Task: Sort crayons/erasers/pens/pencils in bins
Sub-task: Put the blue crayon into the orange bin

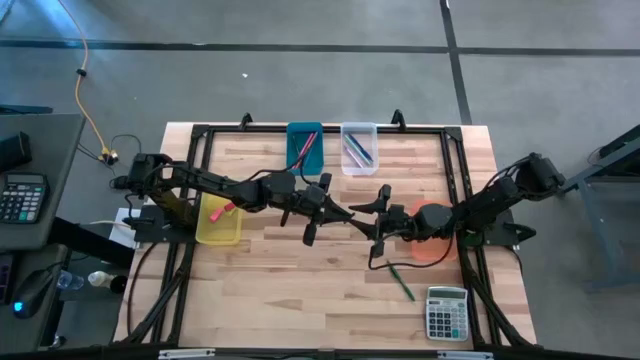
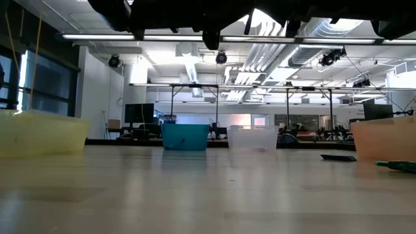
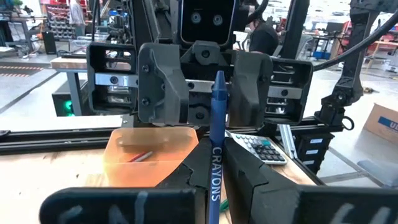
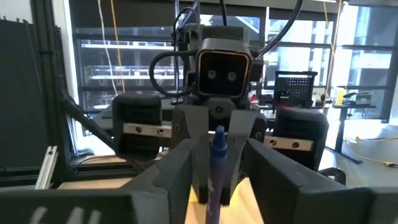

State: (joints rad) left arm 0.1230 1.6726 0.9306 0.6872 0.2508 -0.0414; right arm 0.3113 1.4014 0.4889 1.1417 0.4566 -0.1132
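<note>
Item: blue crayon (image 3: 216, 149), label reading CRAYONS, upright between my two grippers above mid-table, a handover in my judgement.
Left gripper (image 3: 214, 186): clenched on the crayon's lower part.
Right gripper (image 4: 217, 171): jaws spread either side of the crayon's other end, not pinching it.
Bins: yellow bin (image 1: 218, 222) by the left arm; teal bin (image 1: 304, 146) and clear bin (image 1: 359, 147) at the far edge; orange bin (image 1: 432, 236) under the right arm, holding a red stick.
Loose: green pen (image 1: 400, 280) near the calculator (image 1: 447, 312).
</note>
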